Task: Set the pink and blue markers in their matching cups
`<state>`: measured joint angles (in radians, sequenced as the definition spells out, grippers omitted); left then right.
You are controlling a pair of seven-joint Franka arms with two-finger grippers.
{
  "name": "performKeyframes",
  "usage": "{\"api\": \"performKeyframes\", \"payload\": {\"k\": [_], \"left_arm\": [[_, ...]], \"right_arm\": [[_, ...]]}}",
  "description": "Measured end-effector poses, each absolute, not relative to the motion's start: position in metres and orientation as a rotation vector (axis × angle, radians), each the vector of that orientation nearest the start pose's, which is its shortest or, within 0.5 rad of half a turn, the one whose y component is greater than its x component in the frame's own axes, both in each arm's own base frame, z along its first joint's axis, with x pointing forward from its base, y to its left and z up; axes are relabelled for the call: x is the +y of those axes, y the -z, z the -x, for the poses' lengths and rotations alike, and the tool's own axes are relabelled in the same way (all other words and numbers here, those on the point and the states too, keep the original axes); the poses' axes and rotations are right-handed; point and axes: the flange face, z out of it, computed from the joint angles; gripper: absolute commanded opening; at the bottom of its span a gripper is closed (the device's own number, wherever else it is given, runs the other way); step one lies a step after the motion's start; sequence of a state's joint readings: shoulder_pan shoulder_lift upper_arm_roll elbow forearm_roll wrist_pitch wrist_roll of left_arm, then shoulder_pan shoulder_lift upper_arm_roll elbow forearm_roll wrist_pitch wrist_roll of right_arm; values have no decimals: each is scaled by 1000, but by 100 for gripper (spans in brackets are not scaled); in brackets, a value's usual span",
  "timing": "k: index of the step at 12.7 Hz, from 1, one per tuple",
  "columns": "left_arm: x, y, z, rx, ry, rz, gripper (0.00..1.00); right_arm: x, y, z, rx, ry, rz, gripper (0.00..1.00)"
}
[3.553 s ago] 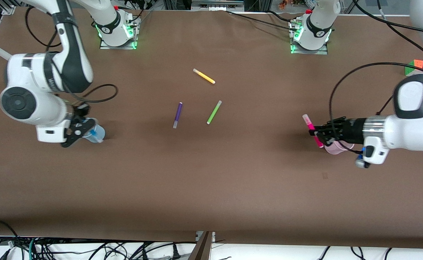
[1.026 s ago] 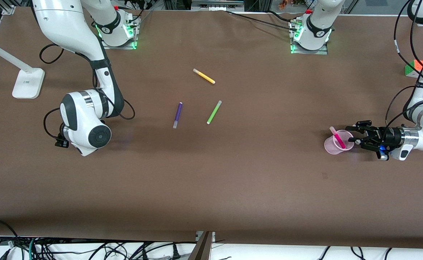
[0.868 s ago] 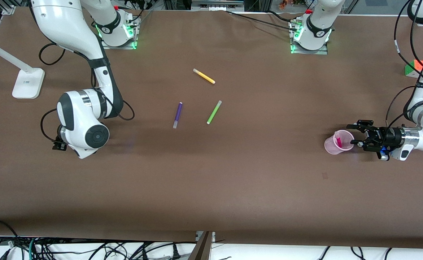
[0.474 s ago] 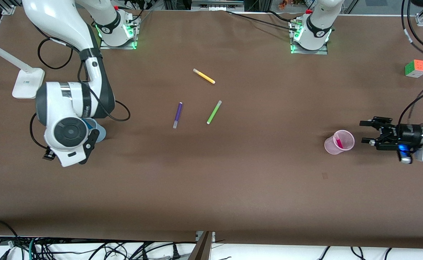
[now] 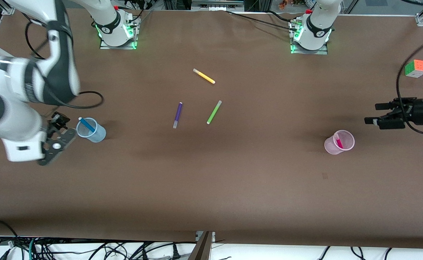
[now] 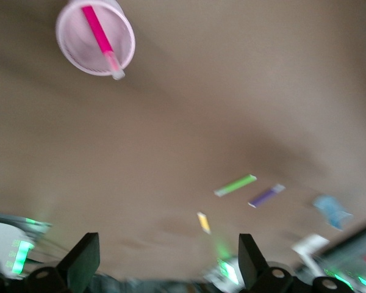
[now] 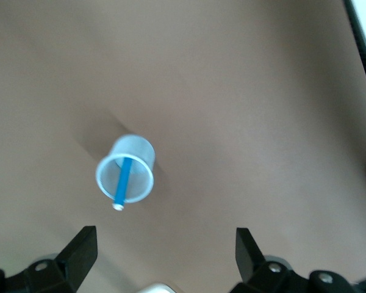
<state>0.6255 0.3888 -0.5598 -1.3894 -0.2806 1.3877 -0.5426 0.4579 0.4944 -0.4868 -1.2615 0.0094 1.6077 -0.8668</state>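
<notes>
Markers: one pink (image 5: 338,142), one blue (image 5: 86,124).

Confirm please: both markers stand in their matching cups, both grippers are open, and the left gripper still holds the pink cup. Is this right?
Not quite. The left gripper holds nothing: the front view shows it open and apart from the pink cup. The rest is right: pink marker in that cup, blue marker in the blue cup, right gripper open.

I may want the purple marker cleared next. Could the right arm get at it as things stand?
Probably yes: the right gripper is open and empty beside the blue cup, and only that cup stands between it and the purple marker.
</notes>
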Motion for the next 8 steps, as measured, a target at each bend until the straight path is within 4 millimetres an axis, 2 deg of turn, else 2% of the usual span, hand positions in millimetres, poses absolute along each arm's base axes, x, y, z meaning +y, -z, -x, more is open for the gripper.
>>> {"api": "performKeyframes", "payload": {"k": [1,3,5,6,8], "left_arm": [[36,-524,-615,-902,-661,3257,100],[-16,-551,-605,-592,-479,3192,100],[-53,-565,-597,-378,-372,3120,100],[-65,-567,-595,-315,-345,3097,100],[-71,-567,-594,-227,-339,3097,100]], "right_arm": [[47,-502,-673,-1268,-269,2988,100],[50,-508,-666,-984,-257,3035,100],[62,-513,-660,-657,-245,3056,100],[70,-520,-656,-509,-232,3064,100],[96,-539,-644,-305,-225,3071,100]]}}
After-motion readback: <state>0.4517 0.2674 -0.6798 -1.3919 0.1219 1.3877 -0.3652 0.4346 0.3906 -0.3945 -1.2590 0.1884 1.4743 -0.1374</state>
